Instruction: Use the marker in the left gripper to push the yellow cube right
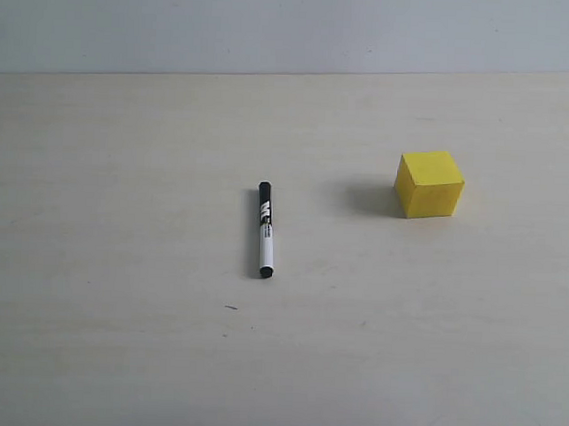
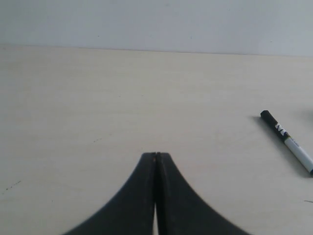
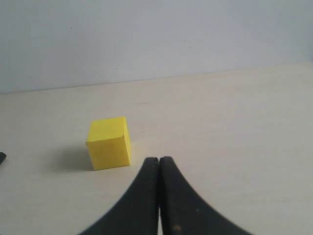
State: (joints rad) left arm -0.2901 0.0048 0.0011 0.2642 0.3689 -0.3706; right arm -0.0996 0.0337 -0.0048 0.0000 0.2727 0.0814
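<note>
The marker (image 1: 264,229) lies flat on the pale table, black cap pointing away, white barrel toward the front; no gripper holds it. It also shows at the edge of the left wrist view as the marker (image 2: 287,142). The yellow cube (image 1: 429,183) stands to the marker's right, well apart from it, and appears again as the yellow cube (image 3: 109,143). My left gripper (image 2: 156,154) is shut with nothing between its fingers, off to the marker's side. My right gripper (image 3: 159,158) is shut and empty, well above the table and short of the cube. Neither gripper appears in the exterior view.
The pale wooden table (image 1: 121,338) runs back to a plain grey wall (image 1: 272,26). A small dark speck (image 1: 231,307) lies in front of the marker. Nothing else stands on the table.
</note>
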